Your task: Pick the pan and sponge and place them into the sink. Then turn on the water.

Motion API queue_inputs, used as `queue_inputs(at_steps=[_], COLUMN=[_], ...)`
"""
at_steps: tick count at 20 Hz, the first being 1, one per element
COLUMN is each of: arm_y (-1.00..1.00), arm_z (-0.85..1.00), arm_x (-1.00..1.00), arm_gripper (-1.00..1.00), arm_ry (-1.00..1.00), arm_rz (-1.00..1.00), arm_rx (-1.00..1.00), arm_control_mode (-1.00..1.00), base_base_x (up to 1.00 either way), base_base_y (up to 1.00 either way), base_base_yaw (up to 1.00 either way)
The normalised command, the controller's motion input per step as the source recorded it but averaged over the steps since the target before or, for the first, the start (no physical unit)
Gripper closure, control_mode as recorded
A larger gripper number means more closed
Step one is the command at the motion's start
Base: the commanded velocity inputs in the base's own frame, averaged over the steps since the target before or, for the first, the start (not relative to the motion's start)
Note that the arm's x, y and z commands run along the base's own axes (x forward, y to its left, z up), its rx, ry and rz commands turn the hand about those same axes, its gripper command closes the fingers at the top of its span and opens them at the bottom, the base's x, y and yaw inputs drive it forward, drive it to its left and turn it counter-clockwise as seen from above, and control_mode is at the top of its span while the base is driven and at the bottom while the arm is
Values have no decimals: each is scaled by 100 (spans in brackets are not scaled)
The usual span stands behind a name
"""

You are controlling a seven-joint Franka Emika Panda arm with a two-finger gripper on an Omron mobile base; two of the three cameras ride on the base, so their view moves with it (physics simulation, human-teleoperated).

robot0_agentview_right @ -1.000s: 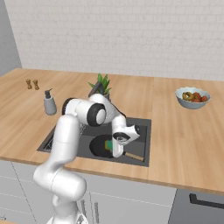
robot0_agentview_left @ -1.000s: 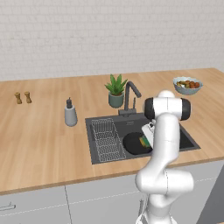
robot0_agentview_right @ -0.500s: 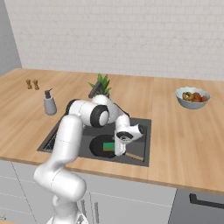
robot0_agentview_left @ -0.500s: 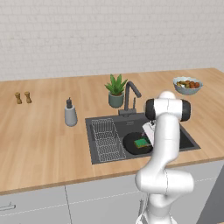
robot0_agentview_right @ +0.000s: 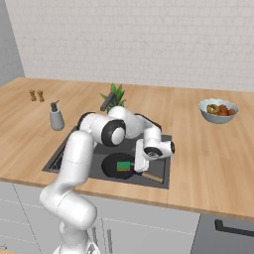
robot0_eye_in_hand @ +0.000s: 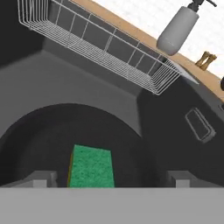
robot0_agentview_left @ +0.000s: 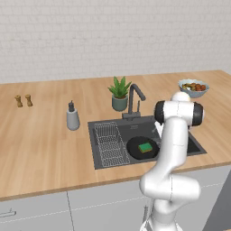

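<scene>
sponge (robot0_eye_in_hand: 91, 166) lies on pan (robot0_agentview_left: 136, 151) inside sink (robot0_agentview_left: 101, 161); arm bent low over basin, gripper (robot0_eye_in_hand: 111, 178) just above sponge, jaws spread, empty.

This was a home kitchen. A wooden worktop (robot0_agentview_left: 40, 149) ran along a white brick wall (robot0_agentview_left: 90, 36), with grey cabinet fronts (robot0_agentview_left: 99, 207) beneath. The tool (robot0_agentview_right: 140, 163) hung over a dark sink (robot0_agentview_left: 178, 128); behind it stood a faucet (robot0_agentview_left: 135, 94) and potted plant (robot0_agentview_left: 119, 92), beside it a soap bottle (robot0_agentview_left: 72, 117) and a fruit bowl (robot0_agentview_left: 193, 87).
</scene>
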Motion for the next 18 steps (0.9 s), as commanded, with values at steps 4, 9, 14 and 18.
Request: queue_inputs(at_steps=[4, 9, 14, 18], arm_y=[0, 0, 0, 0], arm_z=[77, 49, 41, 59], arm_x=[-28, -46, -46, -25], arm_gripper=[-100, -100, -100, -100], arm_ry=[0, -8, -17, -5], arm_rz=[-6, -11, -15, -16], arm_rx=[21, 23, 22, 20], arm_control_mode=[-100, -100, -100, -100], base_base_x=[0, 0, 0, 0], base_base_y=[0, 0, 0, 0], base_base_yaw=[0, 0, 0, 0])
